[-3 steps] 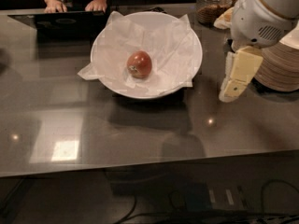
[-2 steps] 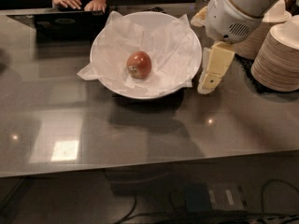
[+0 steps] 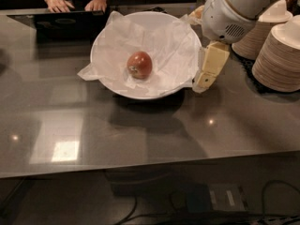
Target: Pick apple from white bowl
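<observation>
The reddish-orange apple point(image 3: 139, 64) lies in the middle of the wide white bowl point(image 3: 112, 86), which is lined with crumpled white paper and stands on the grey table. My gripper point(image 3: 206, 78) hangs at the bowl's right rim, to the right of the apple and apart from it. It holds nothing that I can see.
Stacks of beige paper plates point(image 3: 280, 55) stand at the right, close behind the arm. A person's hands point(image 3: 77, 4) rest on a dark laptop point(image 3: 65, 25) at the back left. The table's front edge point(image 3: 140, 165) runs across below.
The arm and gripper have moved left, from beside the plate stacks to the bowl's right rim. The apple and bowl have not moved.
</observation>
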Motion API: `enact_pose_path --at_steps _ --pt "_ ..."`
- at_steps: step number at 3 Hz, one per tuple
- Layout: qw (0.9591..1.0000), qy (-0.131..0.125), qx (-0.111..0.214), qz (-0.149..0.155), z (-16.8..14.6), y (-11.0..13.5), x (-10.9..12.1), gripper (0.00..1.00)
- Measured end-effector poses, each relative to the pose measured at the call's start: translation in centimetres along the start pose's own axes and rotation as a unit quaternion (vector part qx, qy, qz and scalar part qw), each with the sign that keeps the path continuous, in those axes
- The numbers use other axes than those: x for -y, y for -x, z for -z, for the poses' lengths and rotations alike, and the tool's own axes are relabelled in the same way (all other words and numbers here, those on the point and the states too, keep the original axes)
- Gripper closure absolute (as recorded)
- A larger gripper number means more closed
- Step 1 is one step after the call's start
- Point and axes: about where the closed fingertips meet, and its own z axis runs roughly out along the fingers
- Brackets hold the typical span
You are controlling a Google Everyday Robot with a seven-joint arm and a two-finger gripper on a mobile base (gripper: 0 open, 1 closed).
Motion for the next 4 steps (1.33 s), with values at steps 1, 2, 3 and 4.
enact_pose_path --at_steps 1,2,3,4 --pt "0.9979 -0.022 0.058 0.02 -2.0 1.9 2.6 0.0" --pt "0.9923 -0.033 0.115 0.033 -3.4 3.9 4.9 0.0" --pt "0.9867 -0.024 0.155 0.043 -4.9 5.5 6.2 0.0" --pt "0.9835 -0.007 0.174 0.048 -6.1 6.5 6.7 0.08"
